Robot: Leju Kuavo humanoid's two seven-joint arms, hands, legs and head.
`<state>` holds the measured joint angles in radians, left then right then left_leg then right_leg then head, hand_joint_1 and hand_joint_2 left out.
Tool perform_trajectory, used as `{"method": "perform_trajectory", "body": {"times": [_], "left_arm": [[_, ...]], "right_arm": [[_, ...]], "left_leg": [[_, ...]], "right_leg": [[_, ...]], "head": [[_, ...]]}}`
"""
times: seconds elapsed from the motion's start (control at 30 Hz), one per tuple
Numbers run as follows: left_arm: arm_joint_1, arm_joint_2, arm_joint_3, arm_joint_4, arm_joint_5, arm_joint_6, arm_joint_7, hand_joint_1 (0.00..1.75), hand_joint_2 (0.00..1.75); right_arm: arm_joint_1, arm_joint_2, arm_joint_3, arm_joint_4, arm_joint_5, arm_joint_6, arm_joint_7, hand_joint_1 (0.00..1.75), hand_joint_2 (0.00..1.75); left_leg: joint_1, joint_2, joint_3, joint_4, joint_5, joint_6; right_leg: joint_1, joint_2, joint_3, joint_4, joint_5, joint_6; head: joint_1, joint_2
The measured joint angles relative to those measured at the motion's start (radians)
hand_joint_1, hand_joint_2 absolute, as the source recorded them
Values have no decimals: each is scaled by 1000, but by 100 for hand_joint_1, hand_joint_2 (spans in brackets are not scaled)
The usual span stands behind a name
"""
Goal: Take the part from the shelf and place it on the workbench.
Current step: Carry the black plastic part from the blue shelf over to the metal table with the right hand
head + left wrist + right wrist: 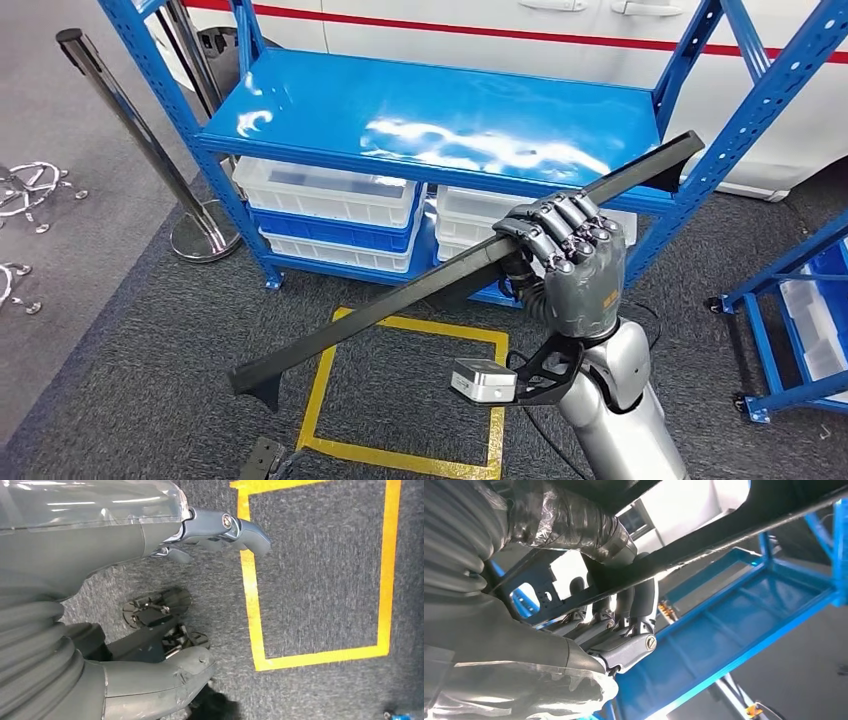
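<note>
Part (400, 300), a long black bar, slants in the air in front of the blue shelf (440, 110), grasped near its middle by the robot's right hand (570, 255), fingers (639, 600) wrapped round it. One end reaches the shelf's front edge; the other hangs left of the yellow floor square (400, 390). The left hand (125, 540) hangs over grey carpet, fingers loose, holding nothing.

Bright even overhead light; white glare patches on glossy blue metal shelf top (440, 115). Head view sharp. Left wrist view's grey carpet (320, 580) slightly smeared. Right wrist view backlit, blown-out whites.
</note>
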<state>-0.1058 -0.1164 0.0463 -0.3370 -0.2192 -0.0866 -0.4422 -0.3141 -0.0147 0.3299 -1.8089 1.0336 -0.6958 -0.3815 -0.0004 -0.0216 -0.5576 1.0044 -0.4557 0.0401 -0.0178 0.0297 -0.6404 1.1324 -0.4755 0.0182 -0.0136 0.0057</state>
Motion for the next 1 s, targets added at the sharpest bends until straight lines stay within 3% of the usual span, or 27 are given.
{"method": "perform_trajectory", "body": {"times": [0.03,0.1,0.2,0.27,0.33,0.37,0.4,0.47,0.53,0.57,0.6,0.67,0.73,0.8,0.87,0.9,0.93,1.0], "left_arm": [[-2,0,-2,0,0,0,-1,0,175],[-5,0,-5,0,0,0,-1,0,175],[-4,3,-9,1,1,1,-2,0,175],[-5,6,-12,1,2,2,-3,0,175],[-5,6,-15,1,3,2,-4,0,175],[-4,6,-16,1,5,2,-4,0,175],[-2,7,-18,1,7,2,-4,0,175],[-1,7,-21,2,11,2,-5,0,175],[-3,8,-23,2,15,2,-7,0,175],[-5,8,-24,2,17,2,-8,0,175],[-5,8,-25,2,18,2,-9,0,175],[-3,10,-28,2,20,2,-11,0,175],[-1,12,-30,3,20,2,-14,0,175],[-3,12,-32,4,20,2,-16,0,175],[-3,11,-35,4,20,2,-16,0,175],[-2,11,-37,4,20,2,-16,0,175],[-1,11,-37,5,20,3,-16,0,175],[-1,11,-39,5,21,3,-16,0,175]], "right_arm": [[-2,-5,3,0,0,0,0,175,175],[-4,-13,8,0,3,0,0,175,175],[-8,-19,14,0,7,0,-1,175,175],[-11,-20,17,-1,11,0,-1,175,175],[-11,-21,17,-1,16,0,-3,175,175],[-10,-22,17,-1,18,0,-4,175,175],[-10,-22,18,-1,19,0,-6,175,175],[-10,-23,18,-1,20,0,-8,175,175],[-11,-23,18,-2,23,0,-10,175,175],[-11,-23,18,-2,25,0,-12,175,175],[-12,-23,18,-3,26,0,-14,175,175],[-13,-24,19,-3,28,0,-16,175,175],[-16,-24,19,-4,29,0,-16,175,175],[-17,-24,20,-5,30,0,-16,175,175],[-14,-26,20,-6,30,0,-16,175,175],[-13,-27,20,-6,30,0,-16,175,175],[-13,-28,20,-5,30,0,-16,175,175],[-14,-28,20,-6,30,0,-16,175,175]], "left_leg": [[0,-7,-7,8,-1,-4],[1,-21,-21,18,1,-15],[2,-31,-34,30,-5,-31],[5,-12,-69,103,-50,-42],[10,4,-128,231,-108,-53],[13,8,-148,275,-119,-57],[15,11,-152,284,-111,-61],[18,24,-103,190,-48,-63],[13,58,-40,62,-2,-58],[9,69,-25,27,6,-53],[5,73,-23,15,4,-46],[5,54,-27,10,11,-30],[8,37,-26,1,20,-15],[8,22,-27,-2,26,-4],[5,2,-31,0,27,1],[4,-10,-32,2,27,2],[4,-22,-33,5,27,1],[5,-47,-35,13,24,-3]], "right_leg": [[-1,15,28,-49,12,-4],[2,27,41,-81,11,-11],[-4,-2,43,-92,19,-26],[-7,-23,45,-100,23,-36],[-5,-45,43,-101,24,-39],[-5,-55,42,-100,24,-38],[-5,-66,42,-100,23,-38],[-6,-84,43,-98,22,-36],[-3,-99,43,-96,21,-29],[-1,-106,43,-96,21,-24],[1,-113,43,-97,23,-18],[1,-125,44,-99,22,-6],[-1,-97,33,-69,-2,3],[-3,-50,-15,37,-64,5],[-2,-32,-73,158,-110,5],[-3,-30,-84,178,-106,4],[-3,-29,-78,163,-85,3],[-6,-5,-23,49,-20,-1]], "head": [[0,0],[0,0],[-1,0],[-4,0],[-5,0],[-5,0],[-6,0],[-6,0],[-5,0],[-5,0],[-5,0],[-5,0],[-4,0],[-4,0],[-4,0],[-4,0],[-4,0],[-4,0]]}}
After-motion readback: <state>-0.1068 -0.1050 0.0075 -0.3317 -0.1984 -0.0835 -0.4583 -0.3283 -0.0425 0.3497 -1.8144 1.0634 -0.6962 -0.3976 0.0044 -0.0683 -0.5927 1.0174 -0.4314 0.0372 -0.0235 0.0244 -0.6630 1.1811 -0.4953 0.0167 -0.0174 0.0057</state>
